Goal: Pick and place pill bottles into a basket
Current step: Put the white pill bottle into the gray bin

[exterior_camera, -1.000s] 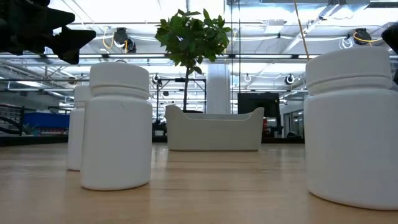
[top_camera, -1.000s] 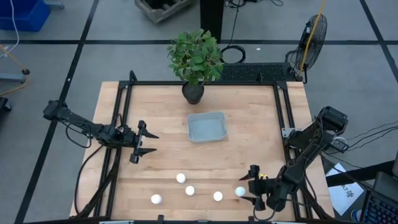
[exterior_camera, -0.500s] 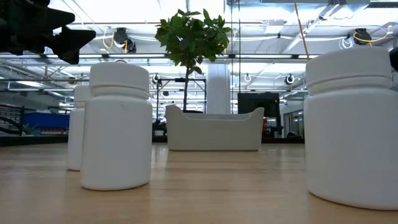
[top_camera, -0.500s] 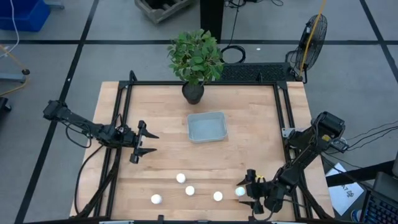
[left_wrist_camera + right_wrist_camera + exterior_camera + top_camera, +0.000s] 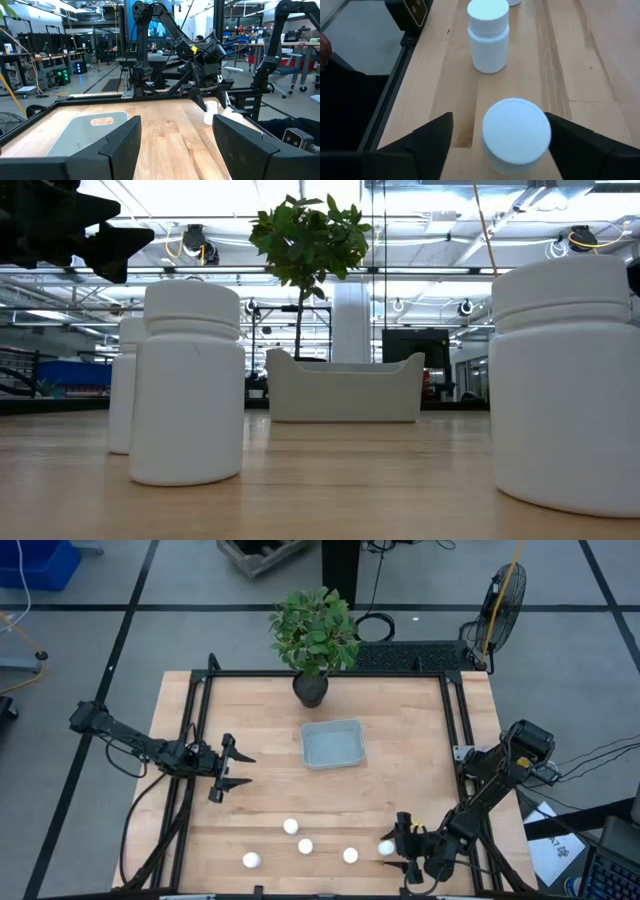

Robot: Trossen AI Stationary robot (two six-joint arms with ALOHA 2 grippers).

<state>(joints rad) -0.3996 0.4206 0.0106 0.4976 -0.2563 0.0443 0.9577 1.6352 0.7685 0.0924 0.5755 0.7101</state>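
Five white pill bottles stand upright on the wooden table near its near edge: (image 5: pixel 290 826), (image 5: pixel 305 846), (image 5: pixel 251 860), (image 5: pixel 350 855) and the rightmost one (image 5: pixel 386 848). The pale grey-blue basket (image 5: pixel 333 743) sits at the table's middle, with no bottle showing in it. My right gripper (image 5: pixel 402 849) is open, slanted down toward the table, its fingers on either side of the rightmost bottle (image 5: pixel 516 135) without plainly touching it. My left gripper (image 5: pixel 236 768) is open and holds nothing, above the table's left part.
A dark pot with a green plant (image 5: pixel 312 635) stands at the far edge behind the basket. Black frame rails (image 5: pixel 196 770) run along the table's left and right sides. In the right wrist view a second bottle (image 5: pixel 489 35) stands beyond the rightmost one.
My right gripper has moved a little toward the table's left and near edges, closing in on the rightmost bottle, and has stayed open. The bottles and the basket have not moved.
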